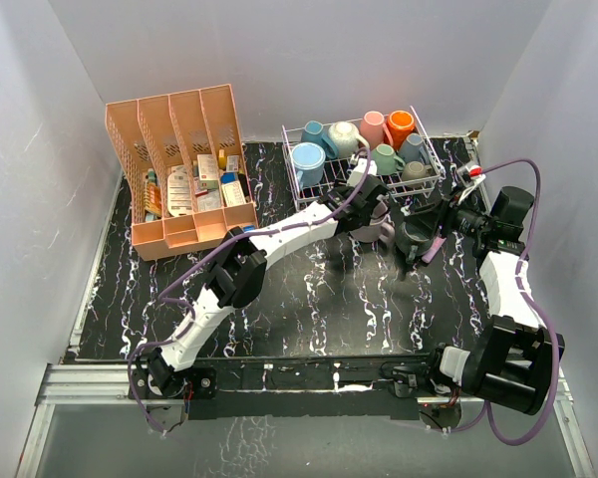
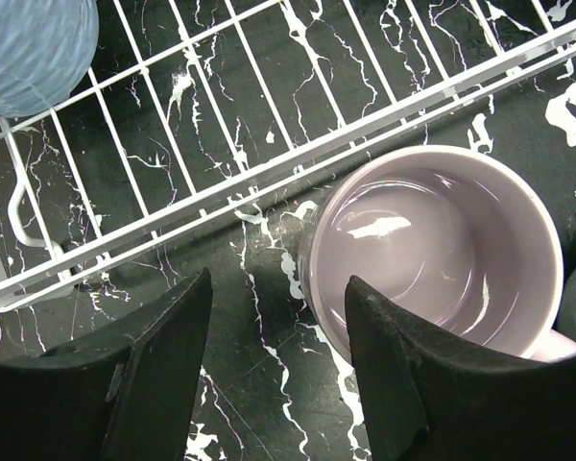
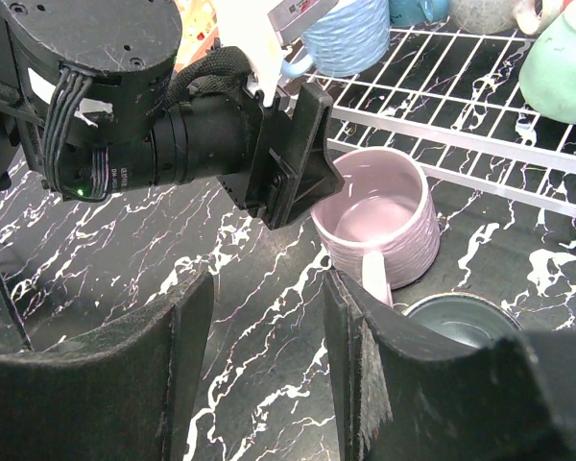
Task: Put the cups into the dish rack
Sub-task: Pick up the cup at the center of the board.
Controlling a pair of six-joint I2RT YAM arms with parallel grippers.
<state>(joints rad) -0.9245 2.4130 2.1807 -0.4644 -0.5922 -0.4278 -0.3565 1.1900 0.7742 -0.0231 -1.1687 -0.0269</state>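
Observation:
The white wire dish rack (image 1: 321, 185) stands at the back and holds several mugs, among them light blue (image 1: 307, 159), pink (image 1: 373, 126) and orange (image 1: 400, 126). A lilac mug (image 2: 442, 250) stands upright on the table just in front of the rack (image 2: 269, 163). My left gripper (image 2: 278, 288) is open and empty, its right finger at the mug's left rim. A dark grey mug (image 3: 461, 317) stands beside the lilac mug (image 3: 374, 216). My right gripper (image 3: 269, 288) is open and empty, well above the table near both mugs.
A salmon-pink slotted organizer (image 1: 179, 169) with small packets stands at the back left. The left arm (image 1: 279, 239) stretches diagonally across the black marbled table. White walls enclose the table on three sides.

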